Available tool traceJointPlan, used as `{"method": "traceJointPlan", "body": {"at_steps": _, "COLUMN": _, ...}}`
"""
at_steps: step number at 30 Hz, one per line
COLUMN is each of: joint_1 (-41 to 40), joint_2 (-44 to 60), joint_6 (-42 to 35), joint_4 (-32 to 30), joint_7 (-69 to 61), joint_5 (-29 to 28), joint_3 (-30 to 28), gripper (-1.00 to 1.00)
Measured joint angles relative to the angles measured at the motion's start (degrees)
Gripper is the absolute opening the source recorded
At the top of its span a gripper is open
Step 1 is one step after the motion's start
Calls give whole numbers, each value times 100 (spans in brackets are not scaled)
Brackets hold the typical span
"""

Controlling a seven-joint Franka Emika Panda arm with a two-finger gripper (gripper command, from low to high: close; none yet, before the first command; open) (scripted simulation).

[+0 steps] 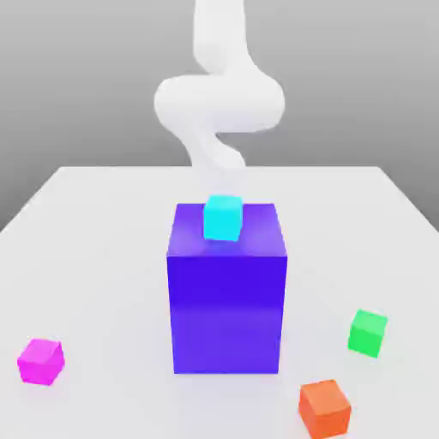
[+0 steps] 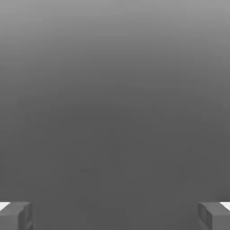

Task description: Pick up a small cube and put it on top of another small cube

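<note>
The small magenta-pink cube [image 1: 40,361] rests on the white table at the front of the exterior view's left. The small green cube [image 1: 368,333] sits on the table at the exterior view's right, far from the pink one. My white arm [image 1: 219,103] rises behind the big purple-blue block [image 1: 226,287], well back from both cubes. In the hand view my gripper [image 2: 115,216] is open: its two grey fingertips [image 2: 15,215] stand wide apart with nothing between them, facing plain grey background.
The tall purple-blue block stands mid-table between the two small cubes, with a cyan cube [image 1: 223,217] on its top. An orange cube [image 1: 325,408] lies near the front edge, close to the green cube. The white table [image 1: 103,249] spreads around them.
</note>
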Motion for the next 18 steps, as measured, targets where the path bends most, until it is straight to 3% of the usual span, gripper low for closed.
{"method": "traceJointPlan", "body": {"at_steps": 10, "joint_1": -1473, "joint_2": 2120, "joint_6": 883, "joint_4": -414, "joint_7": 2523, "joint_5": -409, "joint_3": 148, "gripper": 0}}
{"method": "traceJointPlan", "body": {"at_steps": 18, "joint_1": -2283, "joint_2": 3777, "joint_6": 1586, "joint_4": -743, "joint_7": 4357, "joint_5": -522, "joint_3": -179, "gripper": 0}}
